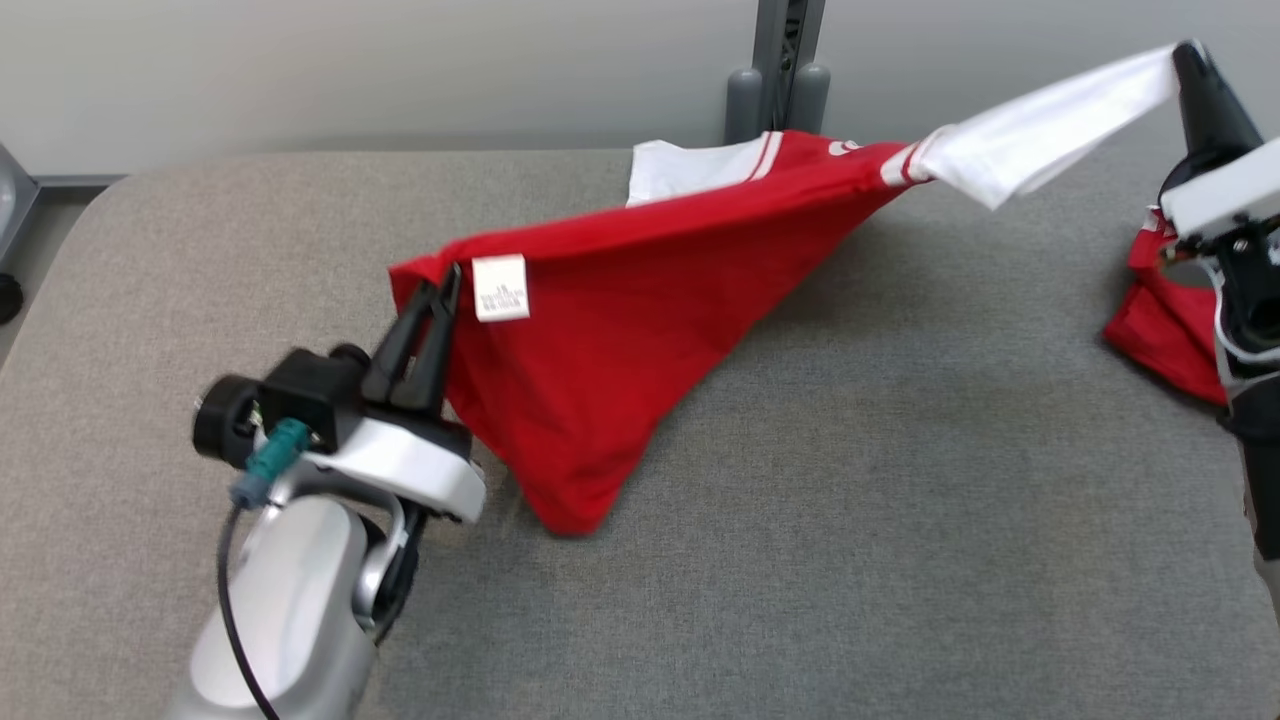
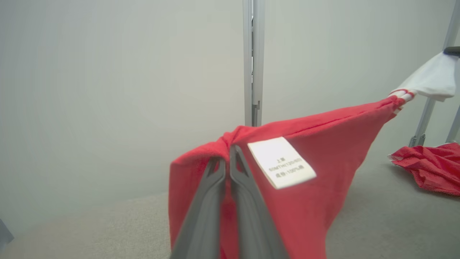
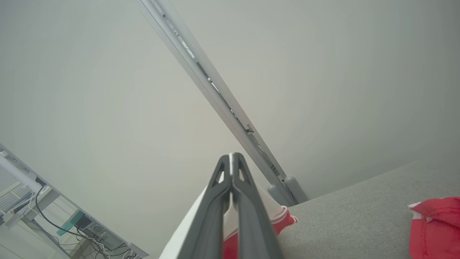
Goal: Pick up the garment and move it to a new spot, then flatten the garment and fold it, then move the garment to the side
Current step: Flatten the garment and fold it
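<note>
The garment (image 1: pixel 640 320) is a red shirt with white sleeves and a white label (image 1: pixel 499 288). It hangs stretched above the grey table (image 1: pixel 850 500) between my two grippers, its lower fold touching the surface. My left gripper (image 1: pixel 450 280) is shut on a red corner at the left, seen close in the left wrist view (image 2: pixel 228 151) beside the label (image 2: pixel 282 162). My right gripper (image 1: pixel 1185 50) is shut on the end of a white sleeve (image 1: pixel 1050 120) at the far upper right; in the right wrist view its fingers (image 3: pixel 231 158) pinch white cloth (image 3: pixel 187 233).
A second red cloth (image 1: pixel 1165 320) lies crumpled at the table's right edge, under my right arm, also in the left wrist view (image 2: pixel 427 167). A grey post (image 1: pixel 785 70) stands behind the table's far edge. A pale wall runs behind.
</note>
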